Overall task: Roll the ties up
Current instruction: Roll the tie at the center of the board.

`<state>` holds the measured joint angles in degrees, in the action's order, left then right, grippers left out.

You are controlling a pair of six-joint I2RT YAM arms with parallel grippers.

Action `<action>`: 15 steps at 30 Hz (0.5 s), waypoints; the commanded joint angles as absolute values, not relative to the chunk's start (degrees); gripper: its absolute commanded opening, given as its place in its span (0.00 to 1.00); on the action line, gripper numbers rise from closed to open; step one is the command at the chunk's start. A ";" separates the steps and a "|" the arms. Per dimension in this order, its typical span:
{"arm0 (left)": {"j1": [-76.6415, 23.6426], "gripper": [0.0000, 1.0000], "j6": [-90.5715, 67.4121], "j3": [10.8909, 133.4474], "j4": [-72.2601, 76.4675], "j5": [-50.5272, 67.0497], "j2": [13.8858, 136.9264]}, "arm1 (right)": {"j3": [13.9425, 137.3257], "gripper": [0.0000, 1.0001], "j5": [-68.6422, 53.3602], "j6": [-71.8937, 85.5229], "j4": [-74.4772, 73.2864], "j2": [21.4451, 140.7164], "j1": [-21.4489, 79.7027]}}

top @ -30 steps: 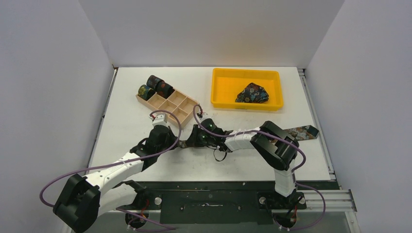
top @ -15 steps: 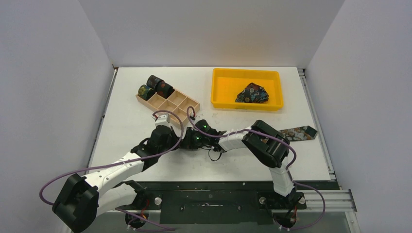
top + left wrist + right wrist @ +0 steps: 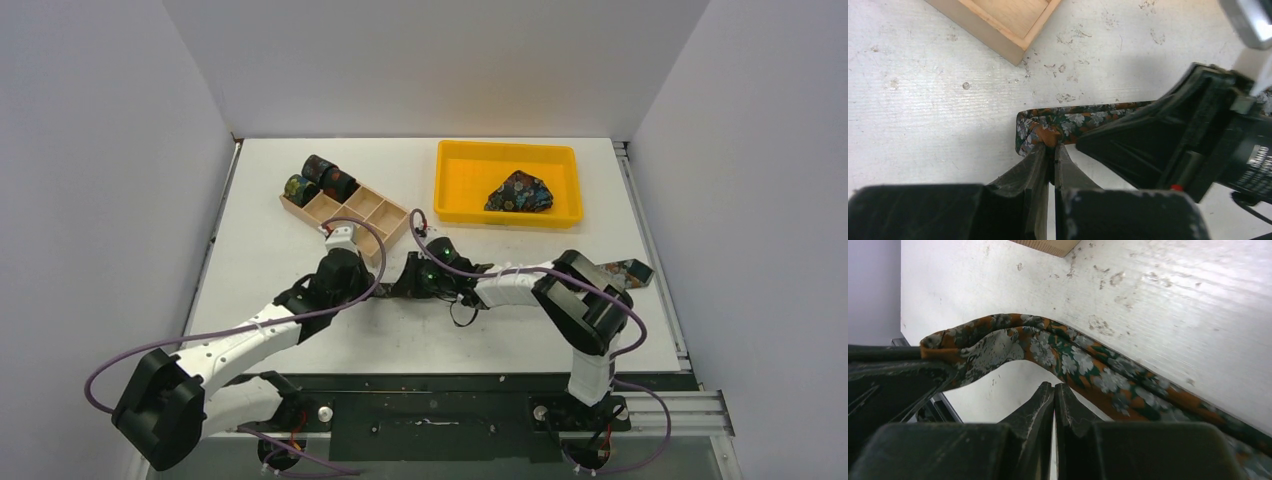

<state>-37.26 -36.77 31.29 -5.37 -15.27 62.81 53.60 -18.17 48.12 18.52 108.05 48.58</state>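
A floral tie (image 3: 620, 272) of green, orange and white lies flat across the table, its wide end at the right. My left gripper (image 3: 1050, 146) is shut on its narrow, folded end (image 3: 1068, 119); in the top view the left gripper (image 3: 372, 292) meets the right one mid-table. My right gripper (image 3: 1054, 388) is shut with nothing between its fingers, its tips just under the tie's raised loop (image 3: 1048, 347); it also shows in the top view (image 3: 397, 289). Three rolled ties (image 3: 320, 178) sit at the wooden box's far end. A folded dark tie (image 3: 520, 192) lies in the yellow tray.
The wooden compartment box (image 3: 365, 225) stands just behind the grippers, its corner (image 3: 1013, 30) close in the left wrist view. The yellow tray (image 3: 450, 175) is at the back right. The right gripper's body (image 3: 1193, 135) fills the right of the left wrist view.
The right gripper moved left toward the left gripper, then back right and slightly away. The left wrist shifted a little up and right. The tie's wide end slid slightly.
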 commanded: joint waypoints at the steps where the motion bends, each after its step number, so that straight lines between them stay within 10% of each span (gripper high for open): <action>1: -39.19 0.00 -34.38 35.76 -7.50 -19.48 65.13 | 50.02 0.05 -14.65 45.30 17.85 100.30 47.25; 15: -47.30 0.00 -34.13 45.98 -10.31 -26.30 83.04 | 35.93 0.05 -4.07 39.97 13.06 81.88 43.12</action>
